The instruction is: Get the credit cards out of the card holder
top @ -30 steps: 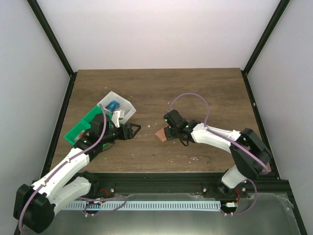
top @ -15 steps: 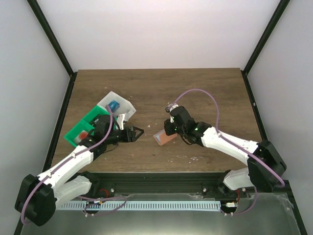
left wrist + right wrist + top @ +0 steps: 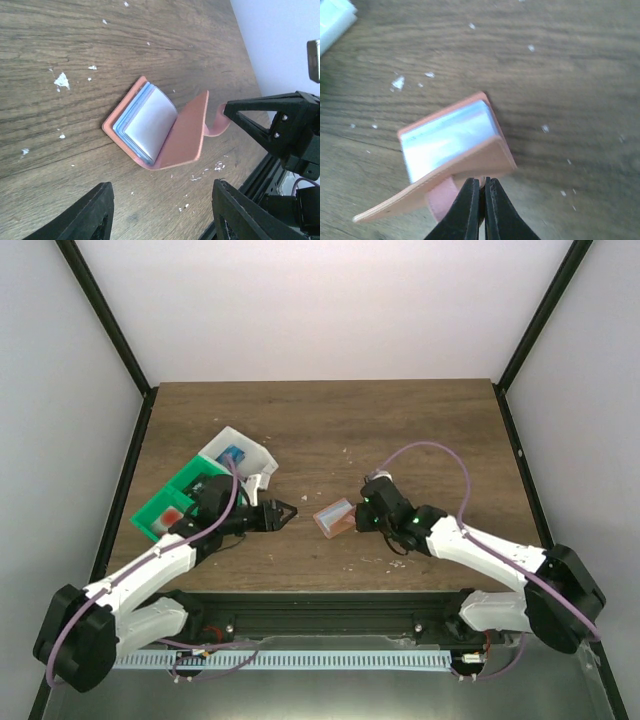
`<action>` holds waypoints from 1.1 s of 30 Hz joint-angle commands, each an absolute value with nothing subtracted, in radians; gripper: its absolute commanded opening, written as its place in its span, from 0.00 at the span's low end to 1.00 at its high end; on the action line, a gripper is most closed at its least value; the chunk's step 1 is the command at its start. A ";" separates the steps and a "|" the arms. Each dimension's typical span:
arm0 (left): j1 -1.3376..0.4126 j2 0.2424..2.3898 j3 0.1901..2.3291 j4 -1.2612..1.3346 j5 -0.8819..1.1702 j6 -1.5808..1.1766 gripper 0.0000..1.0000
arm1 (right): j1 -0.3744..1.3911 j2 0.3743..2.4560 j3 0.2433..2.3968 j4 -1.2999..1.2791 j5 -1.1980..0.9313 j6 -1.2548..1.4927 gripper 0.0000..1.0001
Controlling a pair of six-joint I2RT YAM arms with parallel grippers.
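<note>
The card holder (image 3: 335,517) lies on the wood between the arms, salmon-orange outside, light blue inside. It shows half open in the left wrist view (image 3: 150,125), its cover raised. My right gripper (image 3: 362,520) is shut on the holder's side tab (image 3: 442,200) at the raised cover's edge (image 3: 481,186). My left gripper (image 3: 278,511) is open and empty, a short way left of the holder (image 3: 162,215). A blue card (image 3: 233,455) lies in the white tray. A red and white card (image 3: 172,514) lies in the green tray. The dark card is in the green tray too.
The white tray (image 3: 255,454) and the green tray (image 3: 155,510) sit at the left, just behind my left arm. A corner of the white tray shows in the right wrist view (image 3: 335,22). White crumbs dot the wood around the holder.
My right gripper has moved right and nearer, and the holder's cover now stands raised with the light blue inside showing. My left gripper has shifted slightly towards the holder, still open.
</note>
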State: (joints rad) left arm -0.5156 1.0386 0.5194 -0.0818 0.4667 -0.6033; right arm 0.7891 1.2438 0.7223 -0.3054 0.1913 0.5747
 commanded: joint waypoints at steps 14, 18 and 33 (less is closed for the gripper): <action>-0.689 1.350 0.604 0.131 0.430 -0.614 0.54 | 0.793 1.129 0.494 -0.458 0.377 0.949 0.01; -0.690 1.408 0.603 0.177 0.387 -0.624 0.55 | 0.781 1.170 0.475 -0.454 0.397 0.979 0.00; -0.703 1.670 0.660 0.308 0.464 -0.671 0.54 | 0.778 1.127 0.450 -0.405 0.397 0.948 0.01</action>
